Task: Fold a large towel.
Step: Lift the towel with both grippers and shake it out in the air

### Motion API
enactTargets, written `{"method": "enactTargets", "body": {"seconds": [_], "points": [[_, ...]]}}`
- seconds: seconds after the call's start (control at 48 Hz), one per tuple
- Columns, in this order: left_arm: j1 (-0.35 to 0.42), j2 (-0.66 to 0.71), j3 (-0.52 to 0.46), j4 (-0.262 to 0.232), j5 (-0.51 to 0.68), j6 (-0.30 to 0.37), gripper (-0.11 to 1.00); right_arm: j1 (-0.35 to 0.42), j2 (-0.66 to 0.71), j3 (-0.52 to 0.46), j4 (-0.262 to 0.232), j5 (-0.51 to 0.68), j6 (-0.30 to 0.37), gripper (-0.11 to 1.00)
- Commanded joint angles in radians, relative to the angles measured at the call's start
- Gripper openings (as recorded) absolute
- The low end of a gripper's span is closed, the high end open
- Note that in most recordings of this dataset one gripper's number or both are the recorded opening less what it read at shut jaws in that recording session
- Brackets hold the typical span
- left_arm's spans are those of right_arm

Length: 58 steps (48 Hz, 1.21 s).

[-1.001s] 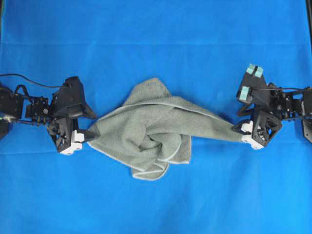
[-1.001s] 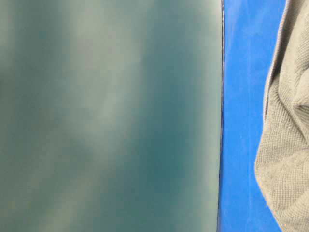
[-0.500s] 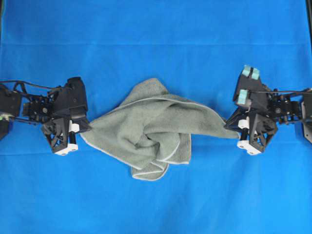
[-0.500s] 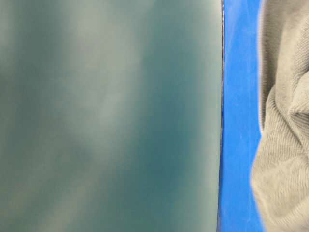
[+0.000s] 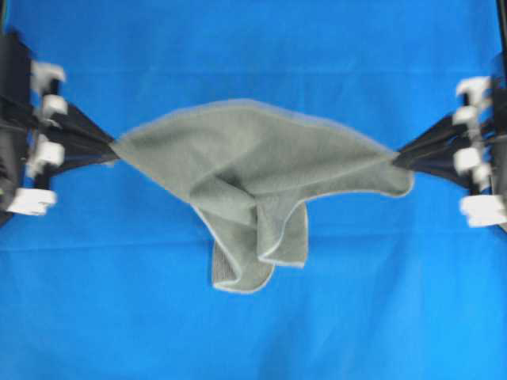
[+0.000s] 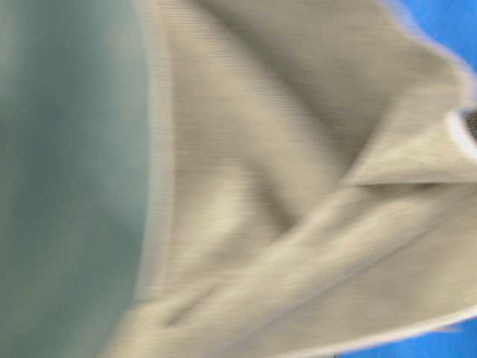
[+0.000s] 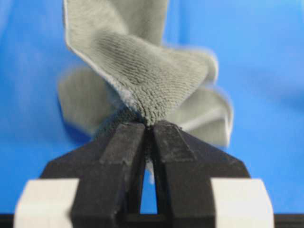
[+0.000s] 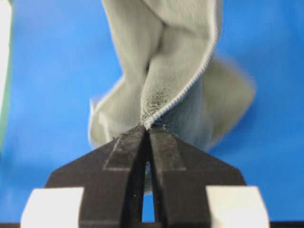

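Observation:
The large towel (image 5: 261, 162), grey-green with a pale hem, hangs stretched between both grippers above the blue sheet. Its lower folds droop and a tail (image 5: 242, 269) rests on the sheet. My left gripper (image 5: 113, 149) is shut on the towel's left corner (image 7: 149, 116). My right gripper (image 5: 396, 161) is shut on the right corner (image 8: 147, 121). In both wrist views the black fingers (image 7: 123, 147) (image 8: 164, 152) pinch the cloth at their tips. Blurred towel (image 6: 298, 186) fills most of the table-level view.
A bright blue sheet (image 5: 253, 47) covers the whole table. Both arms stand at the far left (image 5: 24, 134) and far right (image 5: 483, 150) edges of the overhead view. A blurred dark green surface (image 6: 59, 179) takes up the left of the table-level view.
Both grippers closed on opposite towel corners, then lifted and pulled apart toward the left and right edges. The crumpled towel has been drawn taut and raised, filling the table-level view.

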Motion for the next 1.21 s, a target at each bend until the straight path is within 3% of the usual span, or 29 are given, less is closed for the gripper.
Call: {"method": "enactTargets", "body": {"seconds": [0.0,0.083,0.209,0.354,0.48,0.605,0.667,0.771,0.855,0.917,1.022,1.084,1.188], "points": [[0.044,-0.031,-0.081,0.009,0.011,0.069,0.01,-0.020,-0.034,-0.060,-0.080,0.012,-0.003,0.00],[0.121,-0.034,-0.129,0.009,0.014,0.155,0.01,-0.075,-0.055,-0.104,-0.169,0.046,0.002,0.00],[0.273,-0.020,-0.195,0.008,-0.006,0.308,0.01,-0.244,-0.054,-0.178,-0.288,0.106,0.000,0.00],[0.506,0.023,-0.264,0.003,-0.087,0.356,0.01,-0.477,-0.029,-0.242,-0.400,0.144,0.000,0.00],[0.618,0.063,-0.316,0.002,-0.138,0.376,0.01,-0.664,0.002,-0.304,-0.443,0.137,-0.009,0.00],[0.620,0.083,-0.373,-0.008,-0.135,0.362,0.01,-0.721,0.012,-0.342,-0.443,0.098,-0.005,0.00],[0.581,0.074,-0.388,-0.017,-0.110,0.356,0.01,-0.704,0.009,-0.356,-0.417,0.080,-0.002,0.00],[0.477,0.038,-0.399,-0.020,-0.046,0.328,0.01,-0.614,-0.020,-0.368,-0.316,0.071,-0.002,0.00],[0.348,-0.003,-0.394,-0.023,0.015,0.264,0.01,-0.525,-0.044,-0.379,-0.224,0.092,-0.002,0.00],[0.259,-0.032,-0.394,-0.023,0.057,0.192,0.01,-0.431,-0.067,-0.396,-0.121,0.123,-0.002,0.00],[0.132,-0.080,-0.399,-0.023,0.106,0.043,0.01,-0.307,-0.094,-0.420,-0.002,0.160,-0.002,0.00],[0.067,-0.103,-0.402,-0.020,0.121,-0.067,0.01,-0.239,-0.107,-0.433,0.049,0.169,0.003,0.00],[-0.009,-0.118,-0.407,-0.018,0.124,-0.193,0.01,-0.146,-0.115,-0.443,0.104,0.167,0.003,0.00]]}}
